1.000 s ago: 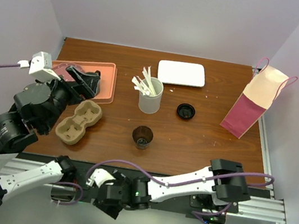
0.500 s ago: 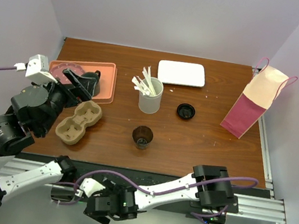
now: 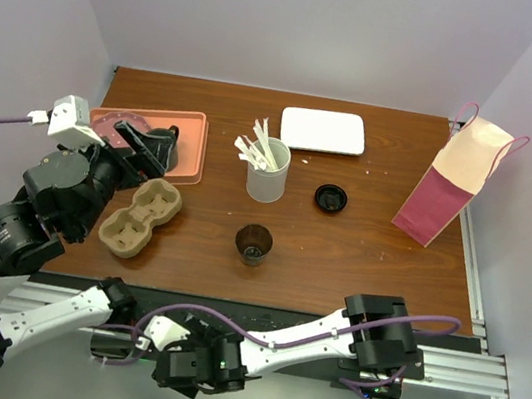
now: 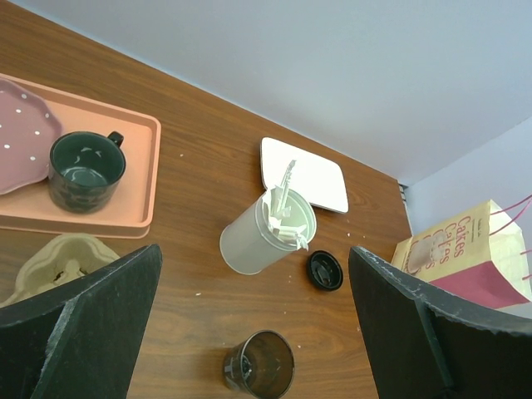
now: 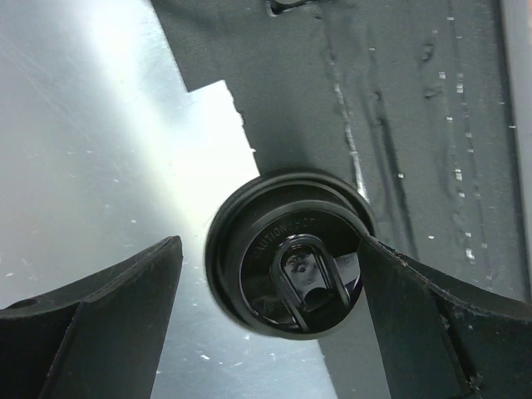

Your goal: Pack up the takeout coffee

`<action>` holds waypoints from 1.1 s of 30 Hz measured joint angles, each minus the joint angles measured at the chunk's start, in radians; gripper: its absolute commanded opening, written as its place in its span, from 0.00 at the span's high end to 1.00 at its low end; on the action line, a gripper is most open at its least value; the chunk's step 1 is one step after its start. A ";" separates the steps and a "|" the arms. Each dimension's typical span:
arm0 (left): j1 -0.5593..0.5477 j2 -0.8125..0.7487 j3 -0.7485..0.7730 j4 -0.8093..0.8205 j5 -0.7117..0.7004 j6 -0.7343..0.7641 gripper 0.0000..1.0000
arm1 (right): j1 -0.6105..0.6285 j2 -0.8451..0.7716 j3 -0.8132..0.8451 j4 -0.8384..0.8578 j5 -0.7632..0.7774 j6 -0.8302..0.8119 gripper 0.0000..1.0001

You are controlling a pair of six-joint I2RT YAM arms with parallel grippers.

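Coffee cup [image 3: 253,243] sits at the front below the right claw, black lid on; likely light thin paper, crushes easily, so pinch gently low on the wall; left claw [image 4: 253,253] and right claw [image 5: 270,241] both gaping, empty.

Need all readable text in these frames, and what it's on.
"Cakes": printed once in capitals on the pale face of the paper bag; a smaller patch beside it is too blurred to read.
"CAUTION HOT": faint embossing on the black lid in the right wrist view; reading uncertain.
No other text shows.
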 measured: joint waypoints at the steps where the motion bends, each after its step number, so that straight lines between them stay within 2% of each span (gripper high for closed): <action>1: 0.000 0.002 -0.001 0.005 0.000 0.003 0.00 | 0.000 -0.002 0.000 -0.006 0.010 -0.004 0.10; 10: 0.000 0.022 -0.014 0.037 0.004 0.024 0.00 | 0.000 -0.006 0.000 -0.057 0.044 -0.031 0.07; 14: 0.000 0.023 -0.016 0.045 0.004 0.024 0.00 | 0.000 -0.006 0.003 -0.069 0.044 -0.042 0.09; 17: 0.000 0.023 -0.016 0.047 0.004 0.024 0.00 | 0.000 -0.006 0.008 -0.069 0.044 -0.049 0.16; 20: 0.000 0.023 -0.016 0.048 0.004 0.026 0.00 | 0.000 -0.006 0.008 -0.070 0.051 -0.053 0.37; 21: 0.000 0.023 -0.016 0.048 0.004 0.028 0.00 | 0.000 -0.006 0.007 -0.071 0.057 -0.053 0.46; 28: 0.000 0.023 -0.016 0.050 0.003 0.052 0.00 | -0.001 -0.006 0.012 -0.085 0.093 -0.058 0.55; 30: 0.000 0.023 -0.016 0.053 0.003 0.056 0.00 | -0.002 -0.006 0.016 -0.093 0.100 -0.058 0.48; 31: 0.000 0.023 -0.016 0.055 0.003 0.061 0.00 | -0.002 -0.006 0.017 -0.096 0.104 -0.058 0.41; 32: 0.000 0.023 -0.016 0.058 0.003 0.067 0.00 | -0.002 -0.006 0.021 -0.102 0.111 -0.057 0.26; 33: 0.000 0.023 -0.016 0.061 0.003 0.069 0.00 | -0.006 -0.006 0.023 -0.107 0.117 -0.053 0.22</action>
